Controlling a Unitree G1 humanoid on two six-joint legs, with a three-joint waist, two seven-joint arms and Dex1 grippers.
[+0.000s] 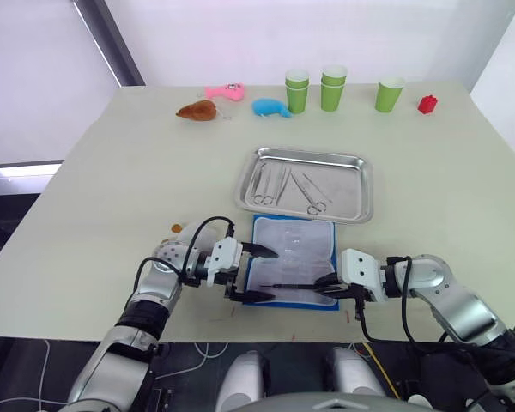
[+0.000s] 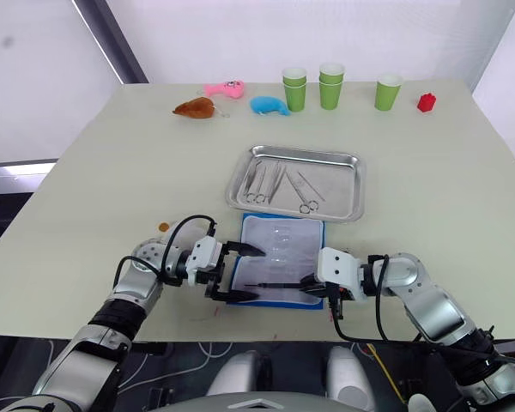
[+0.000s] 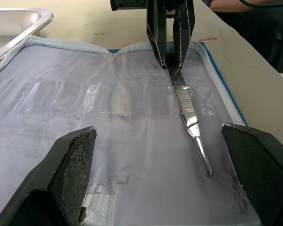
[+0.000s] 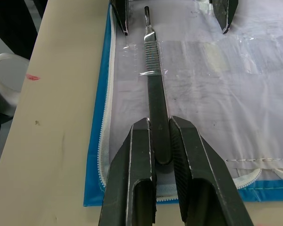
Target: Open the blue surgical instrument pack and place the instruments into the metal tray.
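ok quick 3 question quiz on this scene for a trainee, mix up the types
1. True or false: the pack lies open on the table, just on the robot's side of the tray.
2. Which gripper is shut on an instrument: A) left gripper B) right gripper C) neither?
3. Fill in: the left gripper's fingers are spread ____ over the pack's lining.

Key
1. True.
2. B. It is clamped on one end of the scalpel handle, which is slim, ribbed, and lies on the lining.
3. Open. Several instruments already lie in the tray.
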